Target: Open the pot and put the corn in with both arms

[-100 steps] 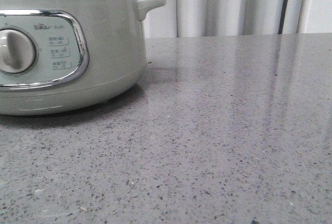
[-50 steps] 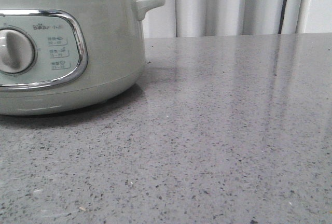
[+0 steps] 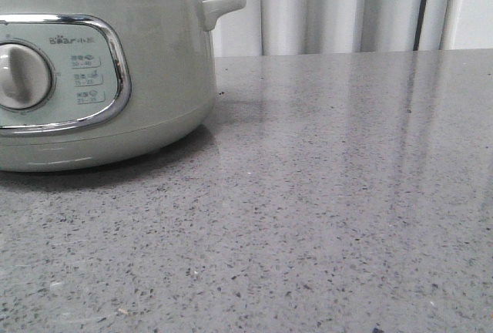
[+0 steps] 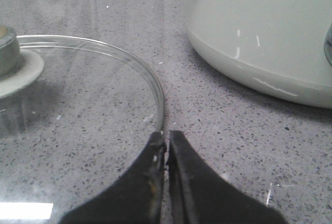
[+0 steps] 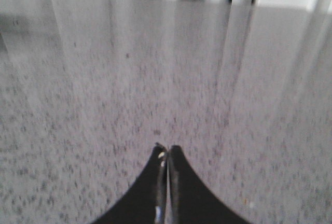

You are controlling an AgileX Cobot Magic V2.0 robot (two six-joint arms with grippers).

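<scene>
Corn, the short yellow cob, is showing in no view. Beside the pale sage-green electric pot (image 4: 264, 37), the left gripper (image 4: 167, 140) is hovering pinched closed, empty, at the clear glass lid's (image 4: 78, 110) rim (lid already off); the right gripper (image 5: 167, 154) is clamped closed on nothing, away from the pot.

Grey speckled stone table (image 3: 347, 194) carries the pot (image 3: 154, 79) at its left rear. A glass lid (image 4: 78, 105) lies flat on the table beside the pot, apart.
</scene>
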